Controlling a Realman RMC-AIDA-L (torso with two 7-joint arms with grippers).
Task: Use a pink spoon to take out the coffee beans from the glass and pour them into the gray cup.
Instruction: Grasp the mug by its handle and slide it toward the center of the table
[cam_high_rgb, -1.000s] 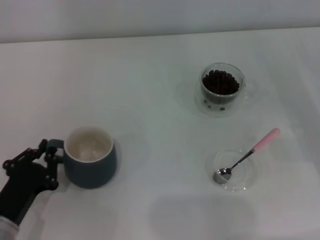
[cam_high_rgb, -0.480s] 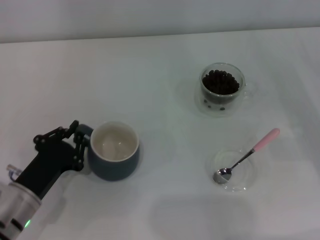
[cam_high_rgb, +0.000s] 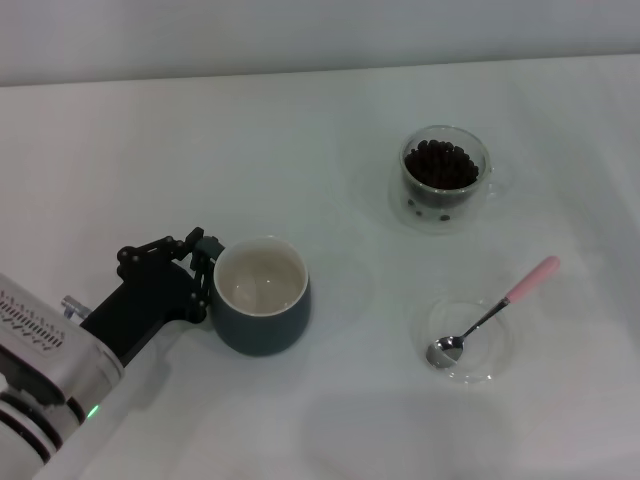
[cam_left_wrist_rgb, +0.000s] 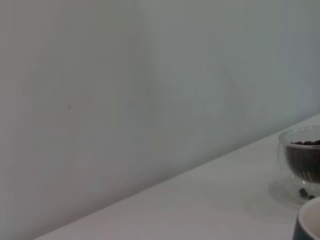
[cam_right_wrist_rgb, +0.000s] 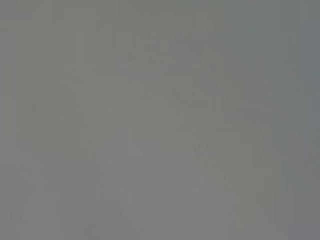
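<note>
The gray cup (cam_high_rgb: 265, 330), dark blue-gray with a cream inside, stands left of centre in the head view, and its rim (cam_left_wrist_rgb: 311, 226) shows in a corner of the left wrist view. My left gripper (cam_high_rgb: 205, 262) is shut on the cup's handle from the left. Farther back on the right, the glass (cam_high_rgb: 482, 170) (cam_left_wrist_rgb: 300, 165) holds a heap of coffee beans (cam_high_rgb: 440, 164). The pink spoon (cam_high_rgb: 495, 310) lies with its metal bowl in a clear dish (cam_high_rgb: 490, 352) and its pink handle pointing back right. My right gripper is out of view.
A few loose beans (cam_left_wrist_rgb: 304, 192) sit low inside the glass's double wall. The white table (cam_high_rgb: 330, 420) ends at a pale wall (cam_left_wrist_rgb: 125, 90) behind. The right wrist view shows only a plain grey surface.
My left gripper has slid the gray cup to the right and slightly back, towards the table's middle. The glass, the spoon and the dish have stayed put.
</note>
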